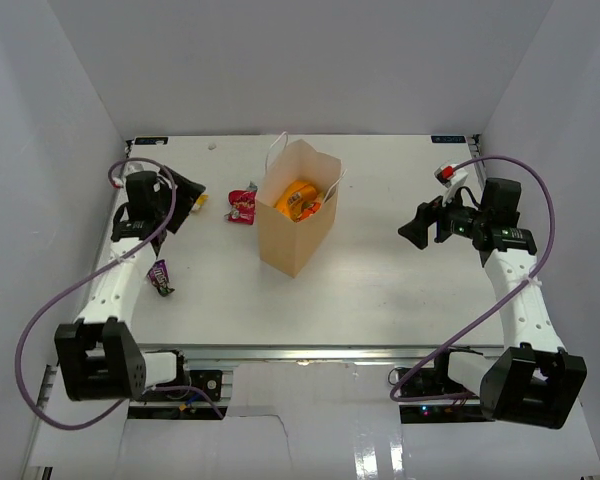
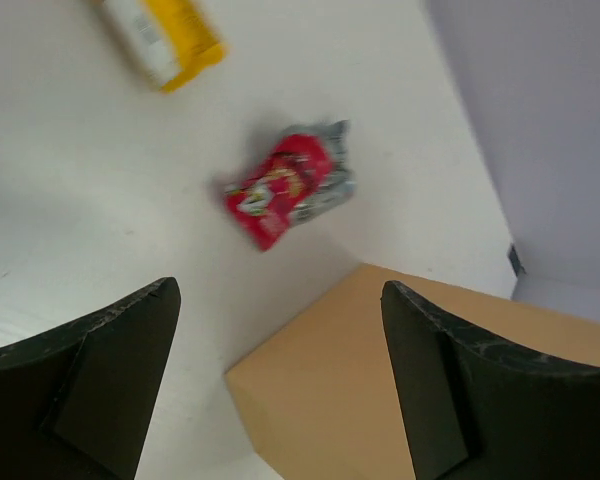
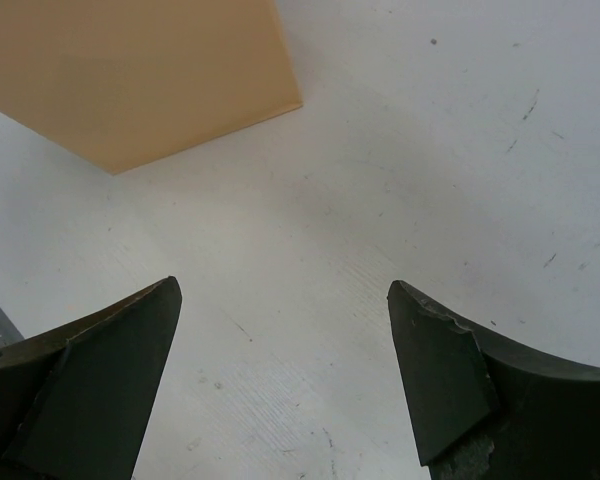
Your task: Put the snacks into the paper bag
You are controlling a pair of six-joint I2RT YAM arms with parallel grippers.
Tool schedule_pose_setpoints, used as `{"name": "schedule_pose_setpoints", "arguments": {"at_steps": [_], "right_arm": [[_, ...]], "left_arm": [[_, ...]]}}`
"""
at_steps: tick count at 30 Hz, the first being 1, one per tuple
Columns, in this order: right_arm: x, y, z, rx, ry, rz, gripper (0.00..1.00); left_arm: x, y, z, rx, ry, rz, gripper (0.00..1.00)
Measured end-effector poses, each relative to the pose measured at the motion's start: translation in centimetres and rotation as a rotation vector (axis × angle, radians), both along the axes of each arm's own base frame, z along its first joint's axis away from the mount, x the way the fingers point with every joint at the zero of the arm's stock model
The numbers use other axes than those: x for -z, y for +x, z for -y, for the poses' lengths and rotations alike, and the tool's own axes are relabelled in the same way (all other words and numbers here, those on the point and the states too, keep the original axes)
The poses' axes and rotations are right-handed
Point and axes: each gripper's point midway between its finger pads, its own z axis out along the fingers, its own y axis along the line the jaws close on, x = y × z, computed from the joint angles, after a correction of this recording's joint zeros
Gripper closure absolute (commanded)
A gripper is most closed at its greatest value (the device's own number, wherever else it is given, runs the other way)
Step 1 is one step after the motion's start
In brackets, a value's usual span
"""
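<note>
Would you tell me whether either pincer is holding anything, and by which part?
Nothing is held; the left pincer and right pincer are both open and empty.

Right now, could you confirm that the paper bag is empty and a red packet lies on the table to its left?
Not quite: the paper bag holds orange packets, as the top external view shows. The red packet does lie on the table to its left.

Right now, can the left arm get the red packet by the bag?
Probably yes. The left gripper is open, and the red packet lies on bare table just ahead of it, with nothing between. The bag stands close beside the packet, so a finger might brush it.
</note>
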Motion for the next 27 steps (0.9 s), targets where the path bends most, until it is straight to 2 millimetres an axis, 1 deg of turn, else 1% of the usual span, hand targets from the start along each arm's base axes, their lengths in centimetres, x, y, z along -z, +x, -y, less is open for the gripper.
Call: {"name": "schedule_pose_setpoints", "arguments": {"at_steps": [1,2,3,4,5,6,8,9,14,17,20,22,23,25,27], "right_arm": [[0.5,0.1,0.1,0.004,-0.002,-0.018,0.10],[0.8,0.2,0.2,0.008,-0.003,-0.031,0.10],[1.1,0.3,0.3,0.016,-0.008,-0.041,0.10],[1.3,0.4,0.5,0.025,-0.015,-0.046,0.10],[1.5,0.5,0.6,0.033,-0.023,-0.049,0.10],[1.6,0.6,0.8,0.042,-0.031,-0.050,0.10],[1.7,0.7,1.2,0.056,-0.052,-0.044,0.09],[1.8,0.8,1.3,0.061,-0.060,-0.043,0.09],[2.4,0.8,1.9,0.088,-0.088,-0.045,0.09],[2.6,0.8,2.1,0.101,-0.099,-0.050,0.08],[2.6,0.9,2.4,0.114,-0.110,-0.047,0.07],[2.2,1.1,2.5,0.116,-0.113,-0.039,0.06],[1.8,1.2,2.5,0.114,-0.115,-0.027,0.06],[0.2,1.6,2.3,0.099,-0.116,0.016,0.06],[-2.4,2.1,1.9,0.067,-0.107,0.083,0.06]], "left_arm": [[3.2,0.0,-0.5,-0.021,-0.049,-0.080,0.08],[6.0,0.1,-1.0,-0.044,-0.088,-0.150,0.08],[8.3,0.0,-1.4,-0.070,-0.123,-0.209,0.08],[10.3,0.2,-2.0,-0.101,-0.156,-0.262,0.08],[11.8,0.4,-2.5,-0.129,-0.186,-0.297,0.08],[12.7,0.8,-2.8,-0.151,-0.210,-0.315,0.08],[13.7,1.8,-3.5,-0.189,-0.247,-0.329,0.08],[13.8,2.5,-3.7,-0.202,-0.259,-0.327,0.08],[13.6,7.5,-5.1,-0.249,-0.299,-0.295,0.09],[13.9,10.1,-5.7,-0.271,-0.317,-0.296,0.14],[14.8,11.9,-6.3,-0.294,-0.330,-0.331,0.16],[15.7,12.4,-6.5,-0.305,-0.333,-0.363,0.16],[16.3,12.3,-6.6,-0.313,-0.333,-0.383,0.16],[17.4,11.7,-6.8,-0.330,-0.332,-0.425,0.16],[18.4,11.0,-6.8,-0.345,-0.334,-0.470,0.16]]}}
